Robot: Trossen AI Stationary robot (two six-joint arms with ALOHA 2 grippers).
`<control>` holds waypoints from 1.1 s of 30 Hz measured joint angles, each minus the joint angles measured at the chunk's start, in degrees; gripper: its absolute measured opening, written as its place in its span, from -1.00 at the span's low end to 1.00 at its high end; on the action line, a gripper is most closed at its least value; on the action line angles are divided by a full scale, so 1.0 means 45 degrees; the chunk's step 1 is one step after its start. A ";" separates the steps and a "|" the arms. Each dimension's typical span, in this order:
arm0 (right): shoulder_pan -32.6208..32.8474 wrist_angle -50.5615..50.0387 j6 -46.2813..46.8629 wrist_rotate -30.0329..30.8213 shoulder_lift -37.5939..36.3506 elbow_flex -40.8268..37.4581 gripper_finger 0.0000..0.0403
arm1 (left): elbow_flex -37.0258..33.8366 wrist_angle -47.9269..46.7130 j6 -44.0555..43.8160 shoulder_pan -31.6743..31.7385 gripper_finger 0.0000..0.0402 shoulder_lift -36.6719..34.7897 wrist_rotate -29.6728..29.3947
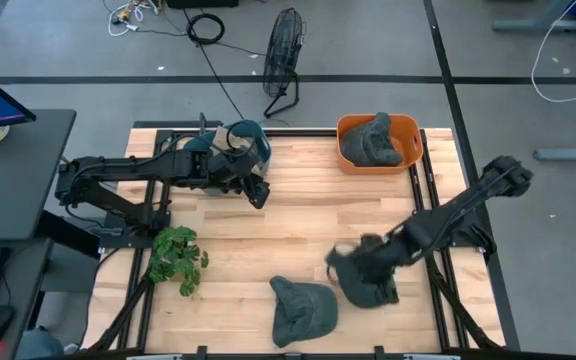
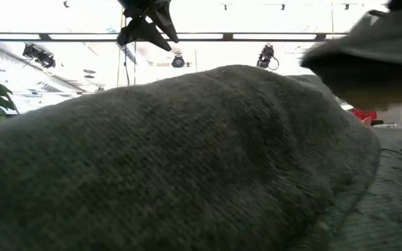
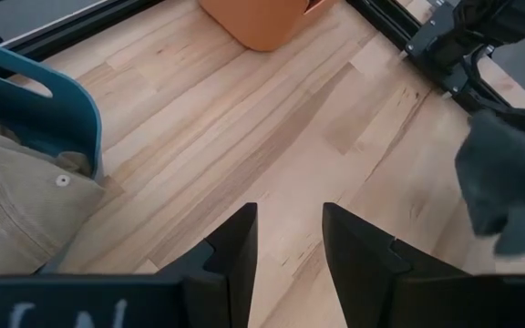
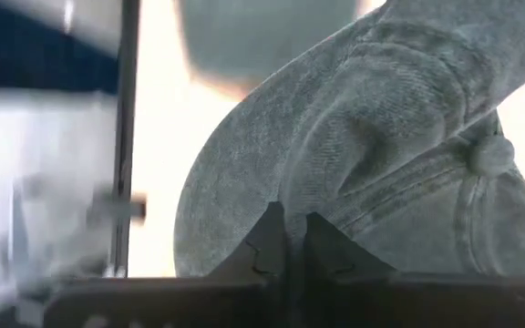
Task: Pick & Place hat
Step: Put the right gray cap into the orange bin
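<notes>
- Your pale plank table (image 1: 298, 200) is carrying everything.
- Your orange bin (image 1: 348, 128) is holding one soft grey cap at the far edge.
- Your right gripper (image 1: 353, 270) is pinching a grey denim hat (image 1: 363, 288) near the front edge.
- Your left gripper (image 3: 285, 241) is waiting, fingers parted, near the blue basket (image 1: 251, 135).

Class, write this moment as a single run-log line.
right gripper: shut on grey hat, near table front | left gripper: open, waiting by blue bin | orange bin: holds one hat | spare hat: on table
</notes>
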 joint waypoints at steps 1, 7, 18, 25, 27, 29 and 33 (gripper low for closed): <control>-0.0246 -0.0005 0.0361 0.0411 -0.0410 0.0000 -0.93 | 0.0004 0.0000 0.0000 -0.0002 -0.35 0.0000 0.0000; -0.2028 -0.0041 0.2569 0.3271 -0.2702 0.0000 -0.94 | 0.0000 0.0000 -0.0027 -0.0008 -0.35 0.0000 0.0000; -0.5891 -0.0473 0.4644 0.8921 -0.5305 0.0005 -0.94 | 0.0000 0.0024 -0.0107 -0.0004 -0.35 0.0000 0.0000; -0.9663 -0.0399 0.5273 1.0026 -0.5186 0.0010 -0.94 | 0.0000 0.0338 -0.0117 0.0001 -0.35 0.0000 0.0000; -1.0747 -0.0386 0.5376 1.0007 -0.5084 0.0010 -0.94 | 0.0000 0.0434 -0.0117 0.0001 -0.35 0.0000 -0.0003; -1.1649 -0.0264 0.5384 0.9884 -0.4988 0.0010 -0.94 | 0.0005 0.0505 -0.0121 0.0001 -0.35 0.0000 -0.0001; -1.3237 -0.0178 0.5785 0.9339 -0.4570 0.0010 -0.94 | 0.0000 0.0504 -0.0436 0.0001 -0.35 0.0000 -0.0005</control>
